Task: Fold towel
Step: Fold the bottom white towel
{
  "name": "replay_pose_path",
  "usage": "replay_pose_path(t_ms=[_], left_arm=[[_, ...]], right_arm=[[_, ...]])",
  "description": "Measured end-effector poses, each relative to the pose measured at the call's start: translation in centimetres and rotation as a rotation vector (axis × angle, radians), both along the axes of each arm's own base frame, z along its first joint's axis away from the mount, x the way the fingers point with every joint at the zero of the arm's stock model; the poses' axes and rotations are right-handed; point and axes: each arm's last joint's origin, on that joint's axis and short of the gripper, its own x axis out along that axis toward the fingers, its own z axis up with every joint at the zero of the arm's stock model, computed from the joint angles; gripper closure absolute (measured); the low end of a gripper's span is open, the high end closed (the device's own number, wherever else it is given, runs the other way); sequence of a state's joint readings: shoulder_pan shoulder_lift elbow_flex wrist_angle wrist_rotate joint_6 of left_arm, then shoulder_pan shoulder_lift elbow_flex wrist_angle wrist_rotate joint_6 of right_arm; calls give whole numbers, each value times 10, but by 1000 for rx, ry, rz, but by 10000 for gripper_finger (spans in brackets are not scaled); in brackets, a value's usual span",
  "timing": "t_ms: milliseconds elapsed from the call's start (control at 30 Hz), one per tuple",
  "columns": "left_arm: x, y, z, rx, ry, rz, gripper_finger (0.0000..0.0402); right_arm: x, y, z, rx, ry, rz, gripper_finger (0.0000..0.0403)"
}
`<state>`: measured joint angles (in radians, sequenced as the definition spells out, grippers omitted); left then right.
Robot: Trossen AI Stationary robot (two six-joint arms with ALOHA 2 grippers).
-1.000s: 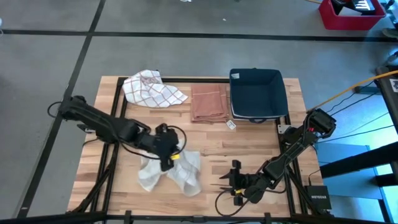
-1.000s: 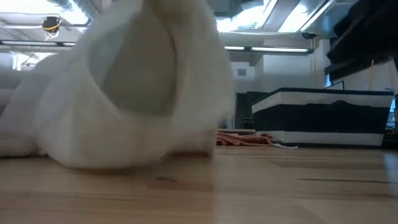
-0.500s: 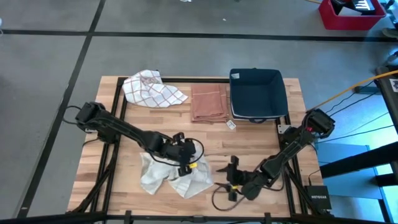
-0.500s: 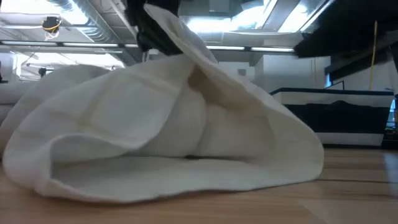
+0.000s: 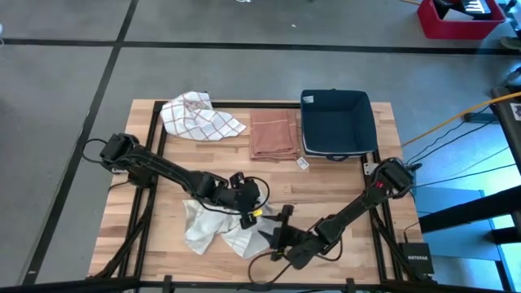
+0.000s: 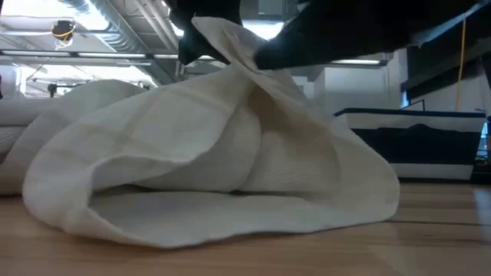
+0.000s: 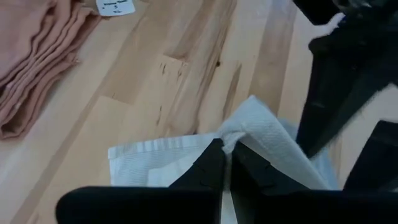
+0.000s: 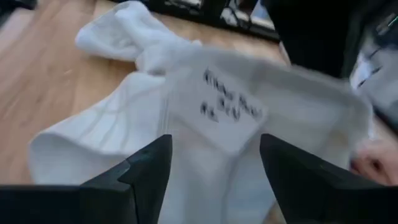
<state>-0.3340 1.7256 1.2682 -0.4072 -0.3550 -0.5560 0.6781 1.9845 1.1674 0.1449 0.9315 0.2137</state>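
Left hand (image 5: 255,213) pinching white towel (image 5: 213,232)

Both arms are black, built of slim jointed links with thicker rounded housings at the joints. Thin black cables loop loosely off the left arm (image 5: 155,169) and beneath the right arm (image 5: 358,210). A yellow mark shows near the left wrist. The fingers (image 8: 146,171) are flat, dark and angular.

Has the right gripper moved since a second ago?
Yes. In the high view the right gripper has slid left along the table's near edge, away from the blue bin, up to the white towel that the left gripper pinches.
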Motion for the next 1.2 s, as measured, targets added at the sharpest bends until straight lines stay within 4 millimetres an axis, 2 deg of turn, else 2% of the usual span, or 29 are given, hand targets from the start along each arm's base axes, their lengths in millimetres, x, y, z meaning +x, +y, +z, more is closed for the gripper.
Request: replay_pose_path(t_ms=[233,300,433,533,667,900,1000,1067,1200], left_arm=[[0,0,0,5,2,-4,391],[0,0,0,5,1,-4,391],[0,-1,0,7,-4,-11,391],[0,-1,0,7,-5,-12,391],[0,-2,0,8,-2,-14,391],[-2,-6,0,13,4,-30,391],[-2,-7,0,19,4,-39,391],[-2,-7,0,20,5,-41,391],[-2,-7,0,24,5,-44,391]], right_arm=[[12,19,-12,-97,60,50,173],[13,19,-12,-135,64,31,175],[12,12,-31,-261,138,-19,178],[13,8,-37,-283,159,-31,178],[12,8,-34,-327,139,-70,178],[-11,11,-3,-564,68,-231,178],[-20,9,5,-534,51,-241,178],[-22,8,10,-430,56,-210,178],[-15,17,7,-174,153,-3,178]])
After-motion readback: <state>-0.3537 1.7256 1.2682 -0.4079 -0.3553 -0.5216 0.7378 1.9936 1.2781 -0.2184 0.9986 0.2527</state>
